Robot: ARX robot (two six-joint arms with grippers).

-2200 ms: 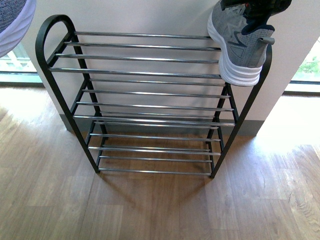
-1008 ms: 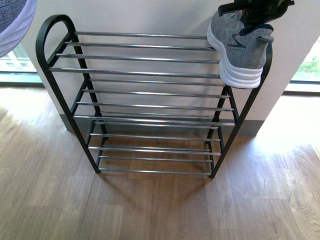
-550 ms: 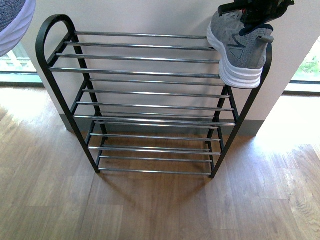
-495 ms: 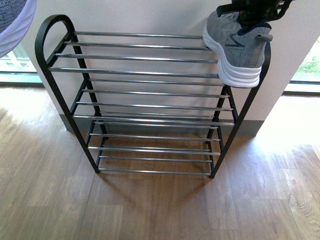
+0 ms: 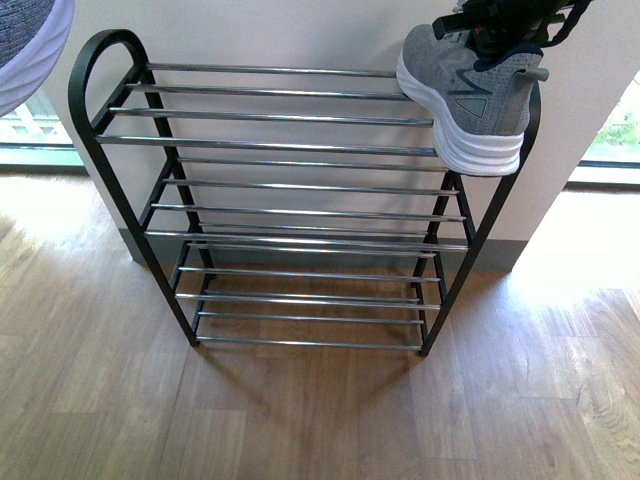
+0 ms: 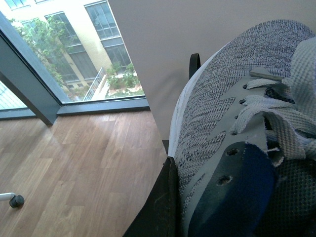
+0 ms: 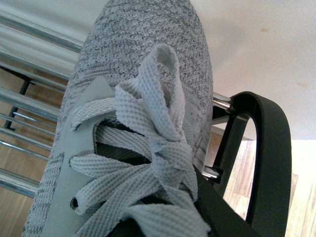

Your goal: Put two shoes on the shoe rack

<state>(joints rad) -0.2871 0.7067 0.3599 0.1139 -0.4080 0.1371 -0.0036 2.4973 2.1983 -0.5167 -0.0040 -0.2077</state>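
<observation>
Grey sneaker [image 5: 465,95] sits on the shoe rack [image 5: 100,120] top tier, right end, right tool [image 5: 505,20] clasping its collar; left tool [image 6: 187,207] grips the other sneaker [image 5: 25,45] aloft.

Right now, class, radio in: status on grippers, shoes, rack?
Right gripper shut on first shoe, sole on shoe rack top tier, heel overhanging front. Left gripper holds second shoe aloft, off rack. Other tiers bare.

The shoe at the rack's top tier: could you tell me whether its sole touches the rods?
Cannot tell: front view shows the shoe hiding the rods beneath its sole.
</observation>
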